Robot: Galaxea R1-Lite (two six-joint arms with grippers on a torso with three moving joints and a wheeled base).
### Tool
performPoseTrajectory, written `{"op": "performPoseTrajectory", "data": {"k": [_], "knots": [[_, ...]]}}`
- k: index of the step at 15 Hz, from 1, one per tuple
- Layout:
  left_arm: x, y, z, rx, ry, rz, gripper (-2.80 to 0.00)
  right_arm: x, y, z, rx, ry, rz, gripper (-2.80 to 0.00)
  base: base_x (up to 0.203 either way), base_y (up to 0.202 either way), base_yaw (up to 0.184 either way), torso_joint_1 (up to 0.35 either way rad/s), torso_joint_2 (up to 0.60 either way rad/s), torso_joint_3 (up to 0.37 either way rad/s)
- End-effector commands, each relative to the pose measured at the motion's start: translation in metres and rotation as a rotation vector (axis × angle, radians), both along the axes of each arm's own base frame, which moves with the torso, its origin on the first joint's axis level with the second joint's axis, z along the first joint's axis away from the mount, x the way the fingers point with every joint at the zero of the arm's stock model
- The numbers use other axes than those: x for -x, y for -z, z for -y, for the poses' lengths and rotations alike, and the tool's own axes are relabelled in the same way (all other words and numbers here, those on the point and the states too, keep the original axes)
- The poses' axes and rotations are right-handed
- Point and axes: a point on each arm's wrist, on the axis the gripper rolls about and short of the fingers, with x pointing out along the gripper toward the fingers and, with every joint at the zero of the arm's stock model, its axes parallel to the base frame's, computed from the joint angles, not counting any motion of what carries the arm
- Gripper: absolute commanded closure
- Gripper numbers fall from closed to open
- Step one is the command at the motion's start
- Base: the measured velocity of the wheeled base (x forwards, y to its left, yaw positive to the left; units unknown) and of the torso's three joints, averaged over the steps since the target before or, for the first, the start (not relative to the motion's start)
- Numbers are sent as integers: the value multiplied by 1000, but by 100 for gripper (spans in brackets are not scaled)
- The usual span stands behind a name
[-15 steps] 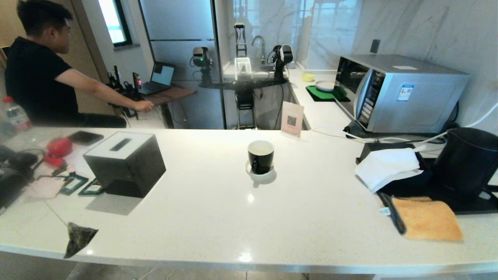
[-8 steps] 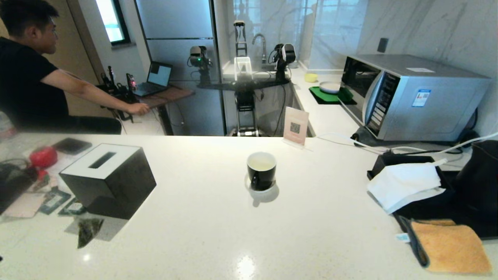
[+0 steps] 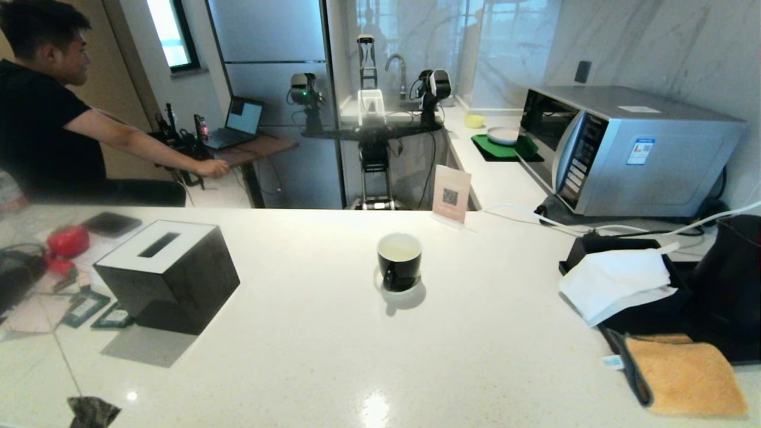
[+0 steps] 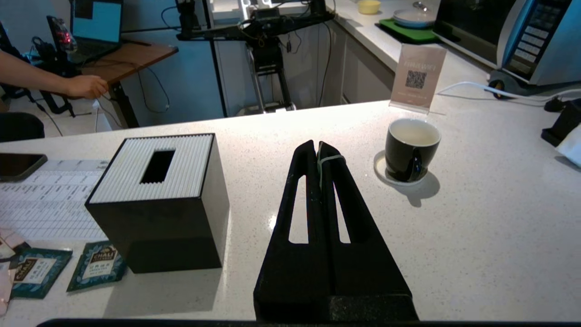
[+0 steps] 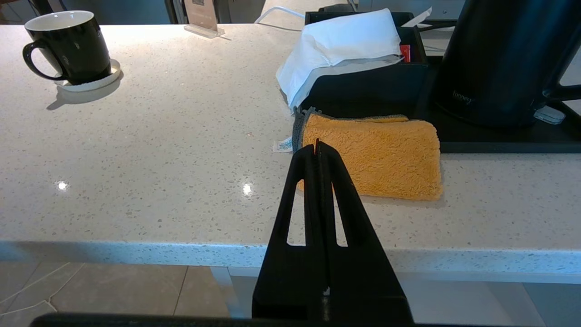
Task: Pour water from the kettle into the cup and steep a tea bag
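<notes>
The black cup (image 3: 399, 261) stands on its white saucer (image 3: 410, 289) mid-counter, with pale water (image 4: 414, 131) in its white inside. The black kettle (image 3: 734, 270) sits on a tray at the far right. In the left wrist view my left gripper (image 4: 316, 144) is shut on the tea bag's thin pale string (image 4: 330, 158), which loops over one finger, left of the cup (image 4: 411, 147). The tea bag (image 3: 92, 411) dangles low at the near left and looks dark. My right gripper (image 5: 316, 143) is shut and empty, off the counter's front edge before the kettle (image 5: 499, 59).
A black cube tissue box (image 3: 166, 273) stands left of the cup, with green sachets (image 3: 89, 309) beside it. A black tray with white tissue (image 3: 618, 276), an orange cloth (image 3: 684, 371), a microwave (image 3: 630, 148) and a QR sign (image 3: 450, 193) lie right and behind. A person (image 3: 47, 119) sits far left.
The whole head view shifted early on, so the camera moved. Since half a second ago the dangling tea bag has swung from the tissue box's shadow toward the near left. The cup and kettle stay put.
</notes>
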Motion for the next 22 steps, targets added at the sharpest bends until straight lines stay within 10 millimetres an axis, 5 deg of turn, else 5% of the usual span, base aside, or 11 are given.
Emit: {"op": "performPoseTrajectory", "data": {"k": [1, 9, 15, 22], "knots": [[-2, -8, 0, -1, 3, -4, 0, 0, 0, 0, 0, 0, -1, 0, 0, 0, 0, 0, 0, 0], [-42, -40, 10, -6, 64, -38, 0, 0, 0, 0, 0, 0, -1, 0, 0, 0, 0, 0, 0, 0], [-98, -58, 37, -17, 174, -98, 0, 0, 0, 0, 0, 0, -2, 0, 0, 0, 0, 0, 0, 0], [-177, -54, 71, -31, 227, -152, 0, 0, 0, 0, 0, 0, -1, 0, 0, 0, 0, 0, 0, 0]]}}
